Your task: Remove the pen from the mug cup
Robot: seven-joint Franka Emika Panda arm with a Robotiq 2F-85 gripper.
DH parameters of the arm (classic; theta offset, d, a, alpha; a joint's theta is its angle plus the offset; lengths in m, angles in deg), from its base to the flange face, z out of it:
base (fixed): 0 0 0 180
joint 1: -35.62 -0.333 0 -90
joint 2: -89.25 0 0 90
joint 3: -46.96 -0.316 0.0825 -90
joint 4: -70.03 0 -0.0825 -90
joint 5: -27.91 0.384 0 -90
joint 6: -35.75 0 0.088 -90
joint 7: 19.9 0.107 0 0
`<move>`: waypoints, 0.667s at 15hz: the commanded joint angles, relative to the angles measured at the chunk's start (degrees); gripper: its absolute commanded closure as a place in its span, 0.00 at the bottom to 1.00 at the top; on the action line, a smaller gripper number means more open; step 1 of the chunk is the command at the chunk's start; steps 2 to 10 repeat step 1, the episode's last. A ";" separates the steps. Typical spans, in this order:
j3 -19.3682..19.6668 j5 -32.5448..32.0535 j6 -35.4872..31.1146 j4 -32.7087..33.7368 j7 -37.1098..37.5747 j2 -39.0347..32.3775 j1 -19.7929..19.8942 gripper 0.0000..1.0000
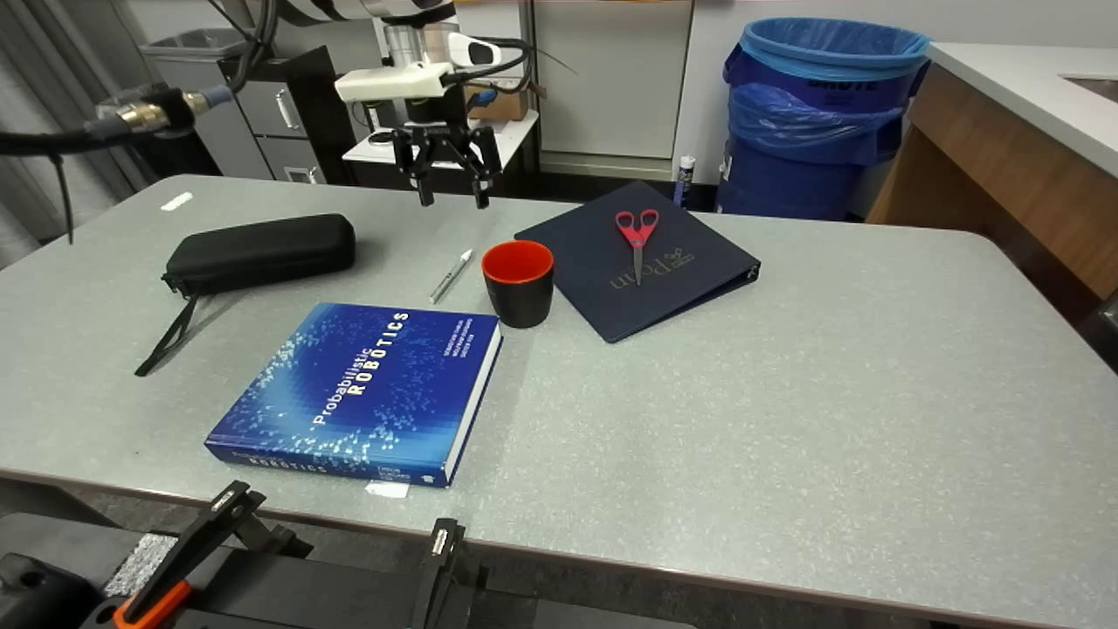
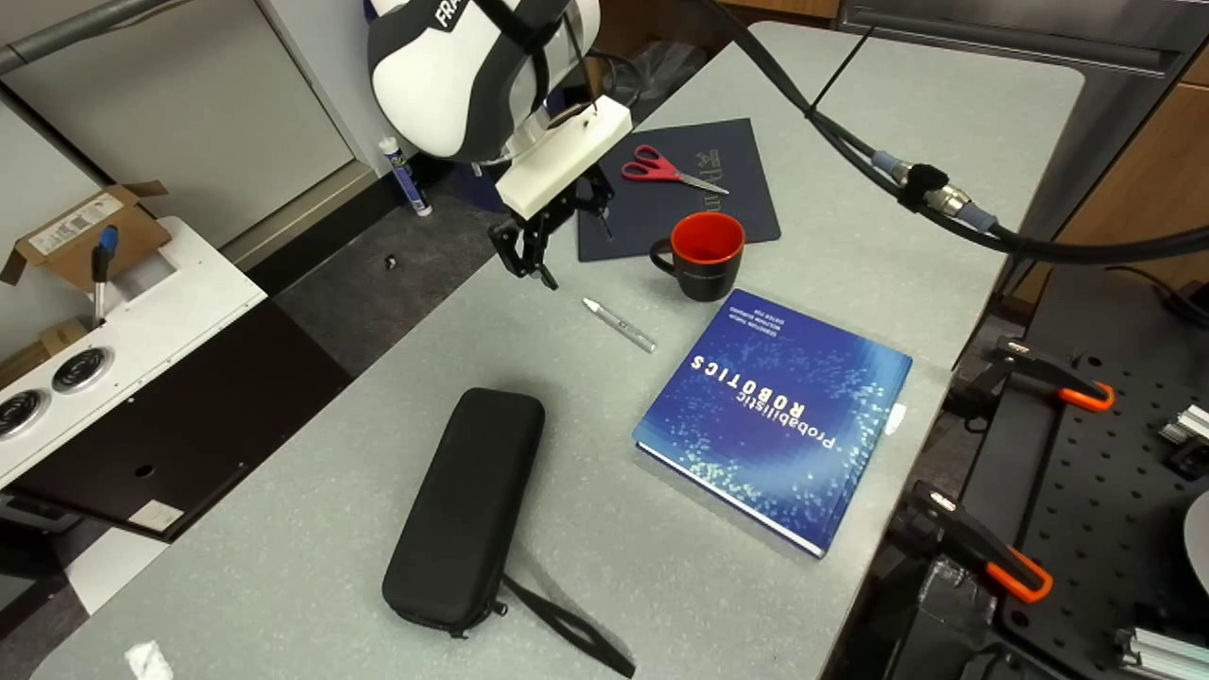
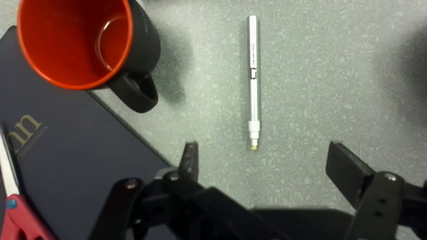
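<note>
The wrist view crops the mug cup (image 3: 86, 43) and the scissors (image 3: 25, 213); print along the pen (image 3: 253, 83) is too small to read. Slim and whitish, the pen lies on the speckled bench (image 3: 300, 86) near the mug cup, outside it. The fingers (image 3: 347, 170) stand wide apart, gripping nothing. Just beside the mug cup are a glossy "Probabilistic ROBOTICS" book (image 1: 402, 397) and a dark binder (image 1: 594, 253), its gold "Penn" partly under the scissors.

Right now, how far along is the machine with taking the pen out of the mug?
Looks done: the pen lies on the table, beside the mug and apart from it. In hand: nothing; the claw hangs open above the table. Left: probably nothing of the removal itself, since the pen is already outside.
</note>
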 commanded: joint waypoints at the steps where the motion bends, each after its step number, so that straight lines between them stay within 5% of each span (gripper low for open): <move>1: 0.61 0.49 0.10 0.16 -0.27 -0.06 -0.49 0.00; 10: 0.61 0.49 0.10 0.16 -0.27 -0.06 -0.49 0.00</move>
